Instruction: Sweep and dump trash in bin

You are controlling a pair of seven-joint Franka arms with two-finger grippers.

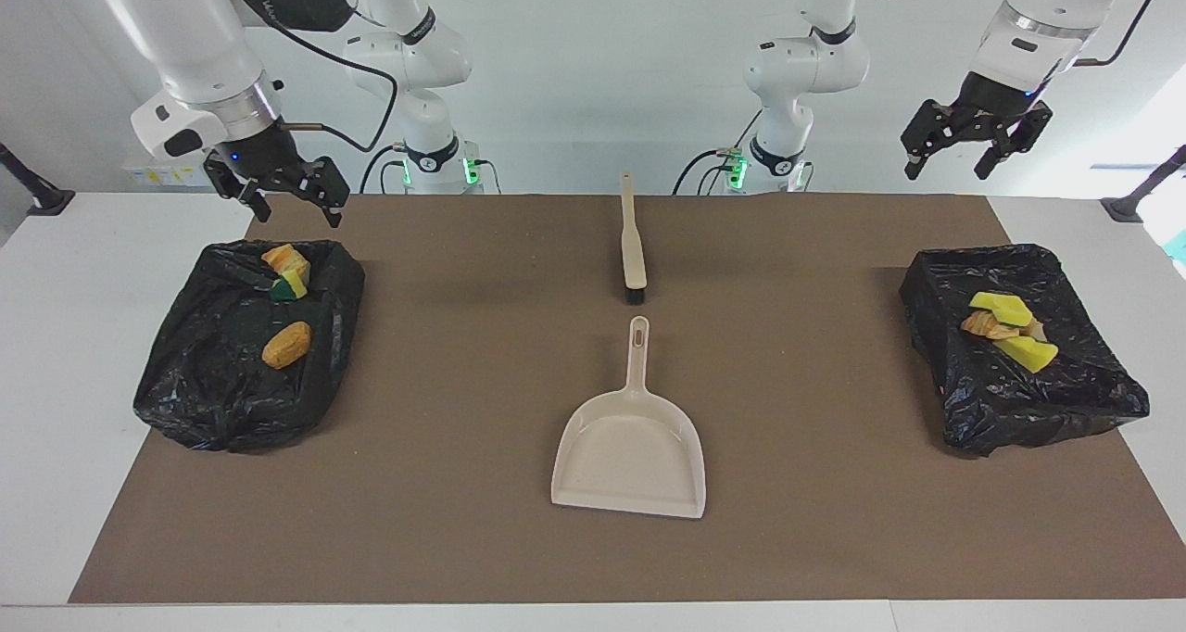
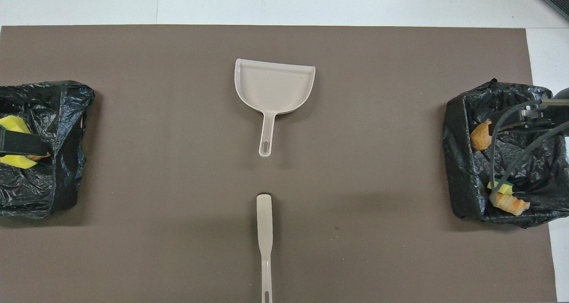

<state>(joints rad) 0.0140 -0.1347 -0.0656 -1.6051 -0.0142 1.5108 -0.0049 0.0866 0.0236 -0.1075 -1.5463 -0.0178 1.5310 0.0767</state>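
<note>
All the trash lies in two bins lined with black bags. The bin point(image 1: 185, 400) at the right arm's end holds a tan-orange lump point(image 1: 286, 345), a bread-like piece point(image 1: 285, 260) and a yellow-green sponge chunk point(image 1: 291, 285). The bin point(image 1: 1047, 410) at the left arm's end holds yellow sponge chunks point(image 1: 1001, 309) and a bread-like scrap point(image 1: 986, 326). My right gripper point(image 1: 298, 208) hangs open and empty over its bin. My left gripper point(image 1: 950, 164) hangs open and empty, high in the air at its bin's end of the table.
An empty beige dustpan point(image 1: 630, 437) lies mid-table, handle toward the robots. A beige brush point(image 1: 633, 243) lies in line with it, nearer to the robots. All rest on a brown mat point(image 1: 445, 484). In the overhead view the dustpan point(image 2: 274, 87) and brush point(image 2: 264, 223) show too.
</note>
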